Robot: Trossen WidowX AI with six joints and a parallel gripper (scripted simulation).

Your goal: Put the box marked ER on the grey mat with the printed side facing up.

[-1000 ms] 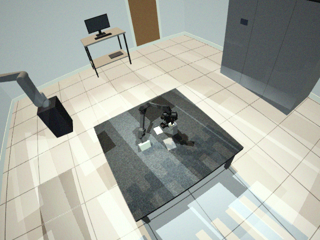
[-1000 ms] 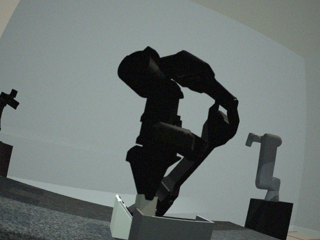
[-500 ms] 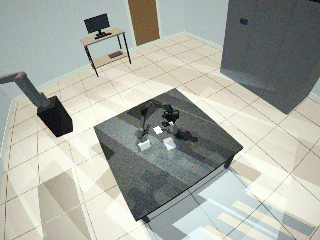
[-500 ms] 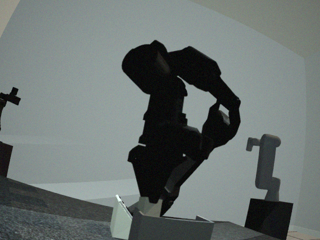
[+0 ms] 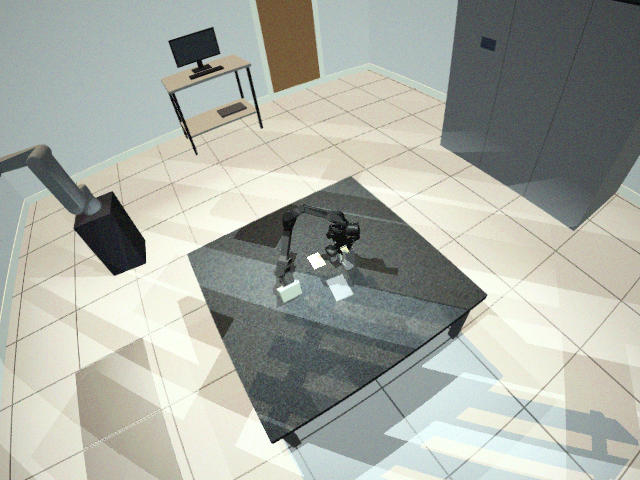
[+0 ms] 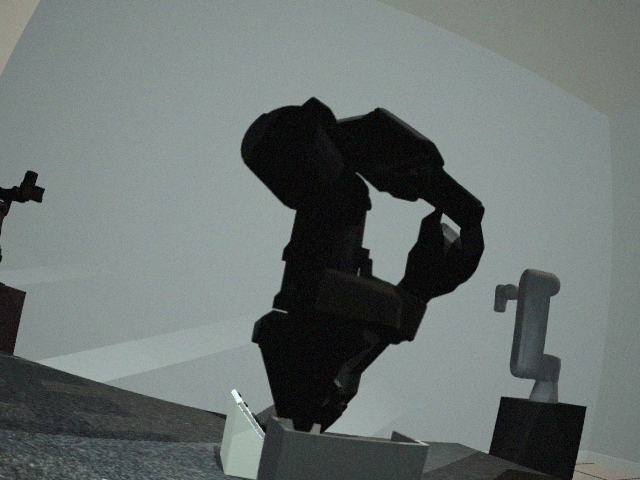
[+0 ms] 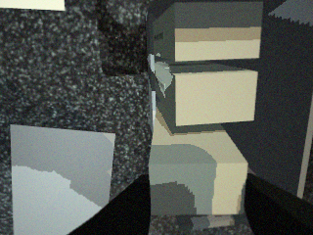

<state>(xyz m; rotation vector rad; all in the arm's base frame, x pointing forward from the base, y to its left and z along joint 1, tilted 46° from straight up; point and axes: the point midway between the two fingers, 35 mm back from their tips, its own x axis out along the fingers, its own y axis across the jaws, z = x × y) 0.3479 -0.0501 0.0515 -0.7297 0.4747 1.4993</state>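
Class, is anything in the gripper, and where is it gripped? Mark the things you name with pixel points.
Yes: the gripper [image 7: 195, 182] holds a pale box [image 7: 196, 188] by two opposite sides, at the end nearest the wrist camera.

Between the claw's fingers a cream, plain-faced rectangular box [image 7: 198, 188] is being gripped. Two cream rectangular boxes, [image 7: 217, 44] and [image 7: 215, 98], are standing in the grey open-topped bin [image 6: 343, 457] [image 7: 305, 147] just beside it. A flat pale grey mat [image 5: 339, 287] [image 7: 61, 181] is lying near the claw.
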